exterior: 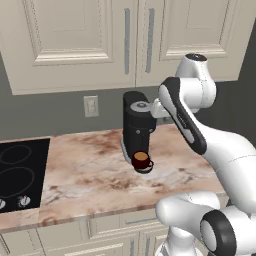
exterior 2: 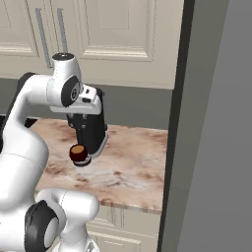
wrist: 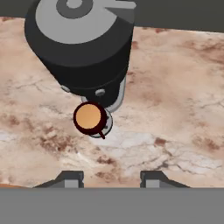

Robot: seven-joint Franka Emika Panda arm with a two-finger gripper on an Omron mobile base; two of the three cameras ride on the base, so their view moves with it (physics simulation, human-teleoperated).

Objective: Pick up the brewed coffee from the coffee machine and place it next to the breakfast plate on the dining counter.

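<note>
Cream wall cabinets (exterior: 75, 35) hang over the marbled counter (exterior: 90, 175). Black cooktop (exterior: 20, 172) sits at the counter's left end, well apart from the coffee machine (exterior: 137, 125), which stands against the far wall. Grey wall panel (exterior 2: 216, 123) bounds the right side. Bare counter lies to the near side of the machine. The brewed coffee (wrist: 89, 117) sits on the drip base, handle toward the near edge. Gripper (wrist: 109, 179) hovers above, jaws partly apart, empty.
</note>
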